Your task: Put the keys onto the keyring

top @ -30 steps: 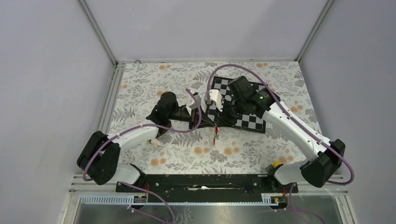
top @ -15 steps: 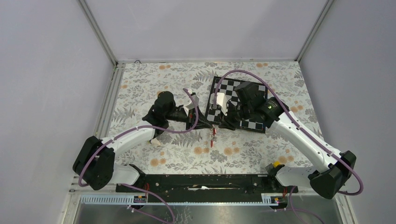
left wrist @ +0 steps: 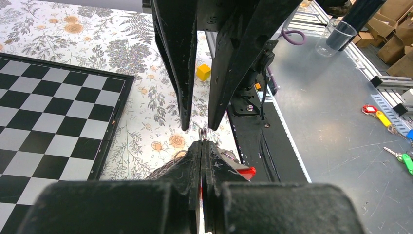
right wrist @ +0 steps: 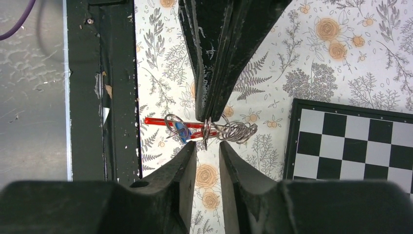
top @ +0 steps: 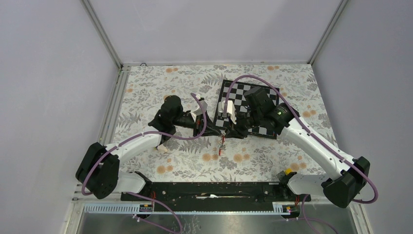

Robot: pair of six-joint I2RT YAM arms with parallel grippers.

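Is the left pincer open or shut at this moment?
Shut. In its own wrist view the left pincer has its jaws pressed together without a gap, and it pinches a small metal ring at the tip.

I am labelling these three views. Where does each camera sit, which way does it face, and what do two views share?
Top external: fixed above and behind the bases, facing down at the floral-patterned table; the left arm and right arm show.
Left wrist: on the left arm, facing rightward along its shut left gripper at the right gripper.
Right wrist: on the right arm, facing down past its open jaws at the grey looped keyring.
Shared: both wrist views show the black-and-white chessboard.
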